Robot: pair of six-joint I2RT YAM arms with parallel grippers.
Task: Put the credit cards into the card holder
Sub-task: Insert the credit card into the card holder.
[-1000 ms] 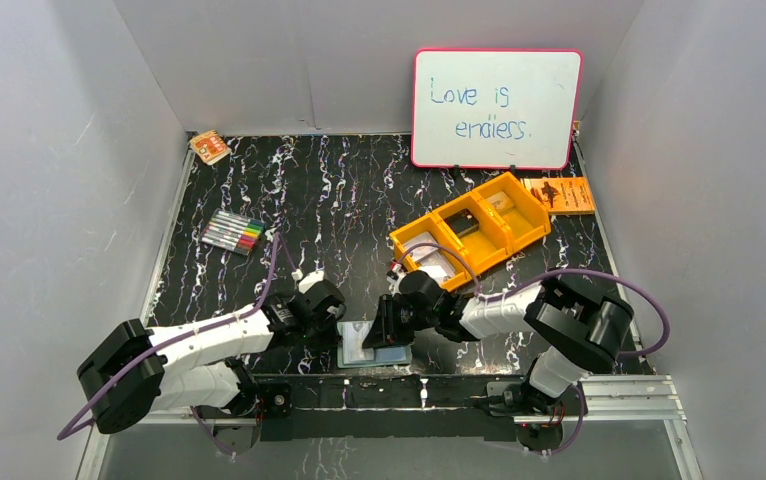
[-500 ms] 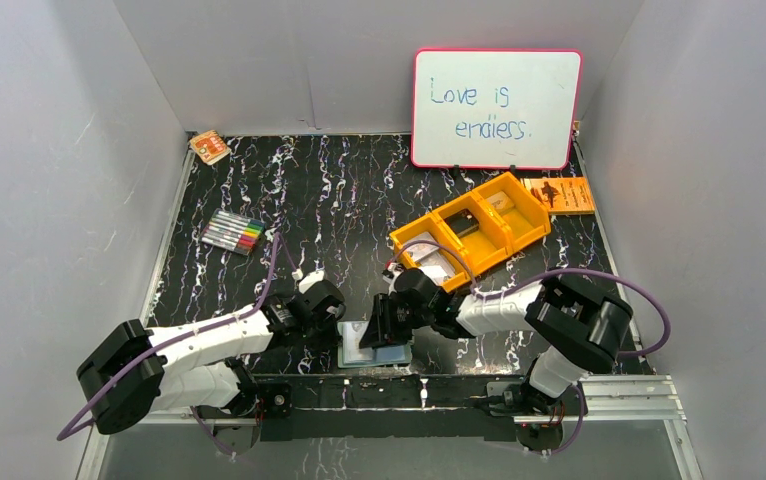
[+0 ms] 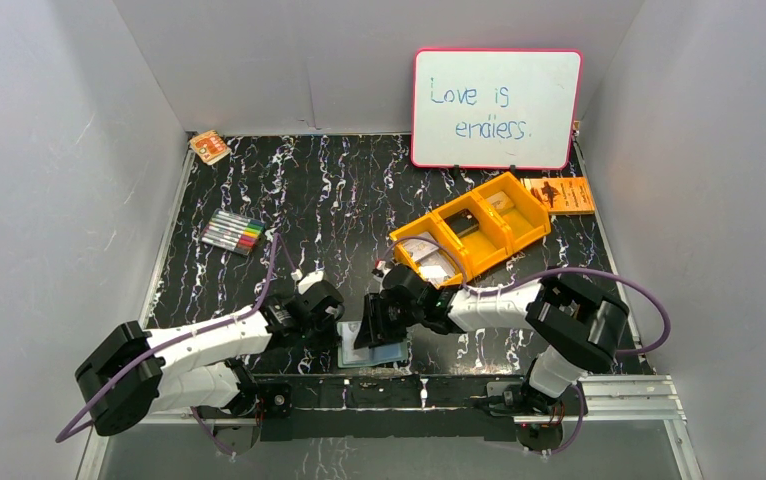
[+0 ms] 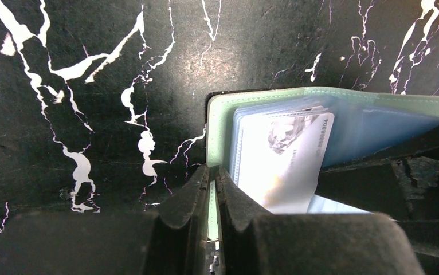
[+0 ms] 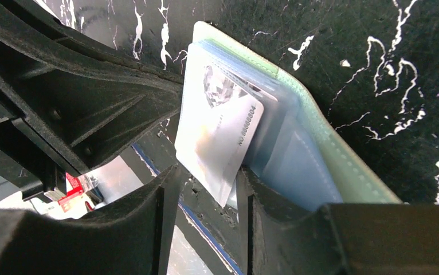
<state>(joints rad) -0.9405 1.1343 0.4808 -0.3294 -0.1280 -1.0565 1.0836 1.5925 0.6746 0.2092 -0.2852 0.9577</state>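
left gripper (image 4: 212,173) pinches card holder (image 4: 219,117); right gripper (image 5: 208,173) parted around card (image 5: 220,129), orange tray (image 3: 504,254) behind.

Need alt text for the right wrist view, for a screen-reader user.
A pale credit card is partly tucked into a blue pocket of the open green card holder, its free end between the fingers of the right tool. The holder lies on a black marbled table, and the dark body of the left arm fills the upper left.
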